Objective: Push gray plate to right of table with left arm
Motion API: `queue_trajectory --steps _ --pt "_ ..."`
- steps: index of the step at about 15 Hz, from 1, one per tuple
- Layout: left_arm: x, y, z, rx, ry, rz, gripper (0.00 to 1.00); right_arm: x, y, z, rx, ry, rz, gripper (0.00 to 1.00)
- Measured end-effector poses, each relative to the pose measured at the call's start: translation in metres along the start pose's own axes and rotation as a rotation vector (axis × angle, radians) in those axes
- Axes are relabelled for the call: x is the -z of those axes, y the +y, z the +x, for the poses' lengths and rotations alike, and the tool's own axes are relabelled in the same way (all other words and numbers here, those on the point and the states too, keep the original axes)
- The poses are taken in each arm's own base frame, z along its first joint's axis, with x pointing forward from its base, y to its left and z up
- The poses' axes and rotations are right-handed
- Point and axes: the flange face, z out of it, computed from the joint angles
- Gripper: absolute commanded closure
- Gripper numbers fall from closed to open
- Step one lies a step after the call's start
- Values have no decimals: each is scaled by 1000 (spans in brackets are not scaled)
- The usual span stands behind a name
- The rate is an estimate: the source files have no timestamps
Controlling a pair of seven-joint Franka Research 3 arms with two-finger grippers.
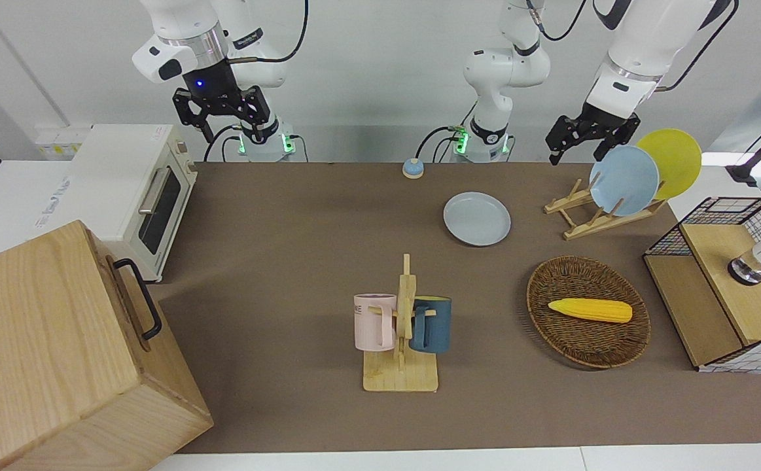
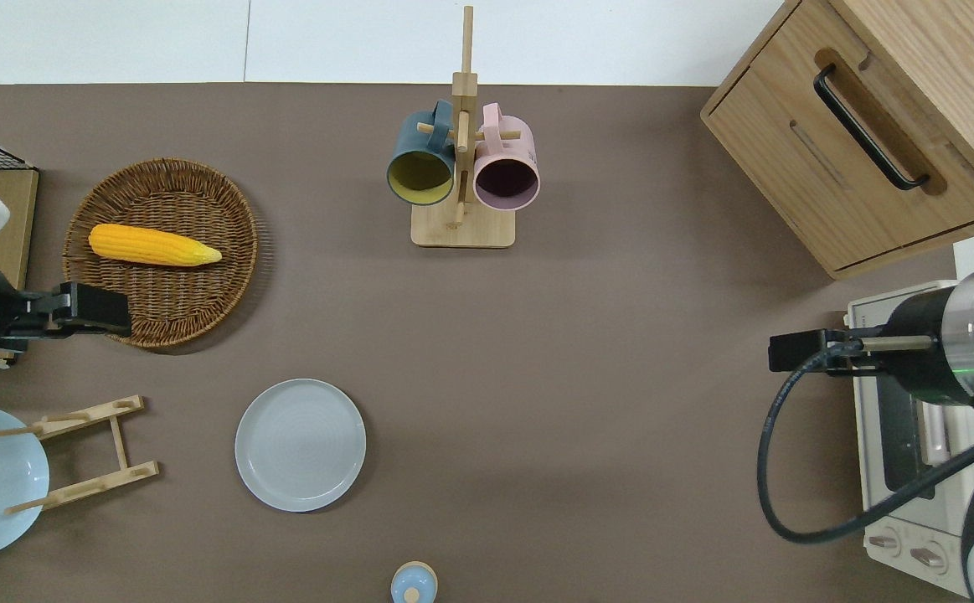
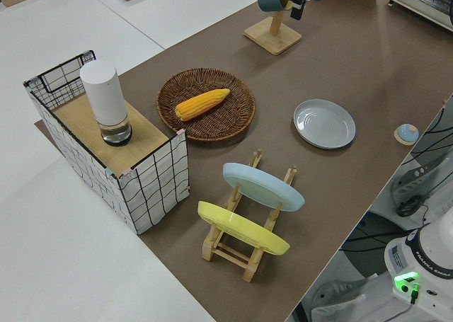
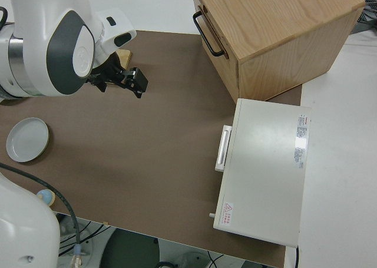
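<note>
**Clock convention:** overhead view, 12 o'clock pointing straight away from the robots.

**Item 1, left tool** (image 1: 576,156): raised in the air on the left arm (image 1: 642,46), over the rim of the wicker basket (image 2: 235,251) nearest the robots. The fingers stand apart, released, grasping nothing. It sits at about 10 o'clock from the gray plate and well apart from it.

**Item 2, dish rack** (image 2: 114,444): at 9 o'clock from the gray plate, near it. It carries a sky-blue plate (image 1: 623,180) and a yellow plate (image 1: 678,157), both on edge.

**Item 3, gray plate** (image 2: 300,445): lies flat on the surface (image 2: 587,352), rim up, toward the left arm's end. It is nearer to the robots than the basket and touches nothing. Being round, it has no long axis and points nowhere, so any rim point serves equally.

**Item 4, mug rack** (image 2: 461,167): at 1 o'clock from the gray plate, well apart.

**Item 5, right arm:** parked.

**Step in hand (judgement):** the approach. No contact yet, and the push has not begun.

**Next move calls for (judgement):**
- Bring the left tool down into the gap between the dish rack and the gray plate.
- Set it against the rim at 9 o'clock, low enough not to ride over that shallow edge.
- Drive steadily toward 3 o'clock, where the surface appears bare.
</note>
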Motion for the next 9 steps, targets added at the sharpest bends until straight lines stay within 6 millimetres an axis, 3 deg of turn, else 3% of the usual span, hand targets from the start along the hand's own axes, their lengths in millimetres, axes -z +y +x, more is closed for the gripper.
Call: queue_trajectory --steps 9 --pt "0 -12 -12 19 -71 10 9 0 0 0 0 0 0 5"
